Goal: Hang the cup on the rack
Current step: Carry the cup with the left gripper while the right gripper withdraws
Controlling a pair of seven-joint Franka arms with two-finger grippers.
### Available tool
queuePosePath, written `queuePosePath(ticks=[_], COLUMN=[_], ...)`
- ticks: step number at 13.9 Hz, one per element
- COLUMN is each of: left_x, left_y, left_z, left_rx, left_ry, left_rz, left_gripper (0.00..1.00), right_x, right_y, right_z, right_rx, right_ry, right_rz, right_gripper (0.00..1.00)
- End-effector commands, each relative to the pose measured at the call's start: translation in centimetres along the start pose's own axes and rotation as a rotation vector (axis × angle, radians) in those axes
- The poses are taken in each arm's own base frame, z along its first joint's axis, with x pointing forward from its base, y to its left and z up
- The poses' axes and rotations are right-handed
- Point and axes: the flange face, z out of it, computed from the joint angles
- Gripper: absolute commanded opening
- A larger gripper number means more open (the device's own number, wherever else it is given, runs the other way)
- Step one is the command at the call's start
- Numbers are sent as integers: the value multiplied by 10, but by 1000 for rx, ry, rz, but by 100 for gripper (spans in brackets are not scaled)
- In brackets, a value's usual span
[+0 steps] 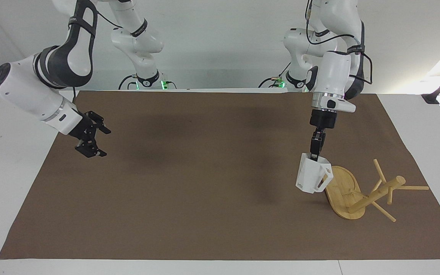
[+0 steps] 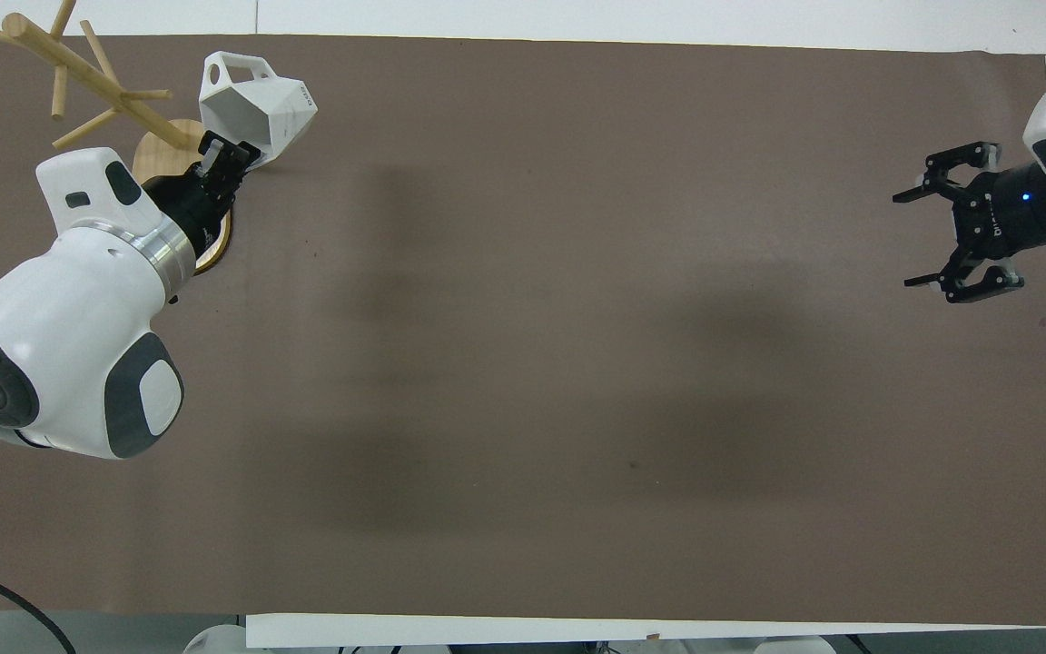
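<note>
The white faceted cup (image 1: 311, 175) hangs from my left gripper (image 1: 314, 154), which is shut on its rim; the squared handle points toward the rack. It also shows in the overhead view (image 2: 255, 104) with the left gripper (image 2: 219, 163). The cup is in the air beside the oval base of the bamboo rack (image 1: 361, 191), which stands upright, pegs spread toward the left arm's end of the table; it also shows in the overhead view (image 2: 78, 77). My right gripper (image 1: 92, 139) is open and empty over the mat's edge at the right arm's end, also in the overhead view (image 2: 936, 218).
A brown mat (image 1: 204, 183) covers most of the white table (image 1: 13, 152). A dark clamp (image 1: 439, 91) sits at the table corner toward the left arm's end.
</note>
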Motion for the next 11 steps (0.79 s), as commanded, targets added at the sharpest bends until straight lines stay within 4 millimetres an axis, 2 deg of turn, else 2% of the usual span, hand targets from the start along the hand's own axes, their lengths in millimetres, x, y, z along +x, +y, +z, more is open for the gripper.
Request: queuePosePath(ticks=[1, 3, 5, 7, 8, 10, 11], left_x=[-1, 17, 25, 26, 33, 38, 40], left_y=[-24, -38, -44, -51, -54, -58, -59], left_z=[25, 27, 30, 37, 37, 37, 37], left_rx=[-55, -47, -36, -20, -14, -8, -5], left_ry=[50, 78, 89, 88, 97, 104, 107], left_rz=[1, -15, -23, -24, -34, -43, -46], left_gripper=[0, 0, 0, 0, 0, 0, 0], right_x=[15, 30, 50, 57, 61, 63, 62], right_y=[2, 0, -6, -14, -19, -30, -35], right_z=[-35, -61, -85, -114, -129, -144, -144], right_rx=[-10, -44, -79, -103, -114, -100, -92], right_ry=[-47, -121, -177, -231, -249, -282, -315], right_rz=[138, 297, 466, 666, 767, 968, 1059], right_gripper=[99, 99, 99, 99, 99, 99, 99])
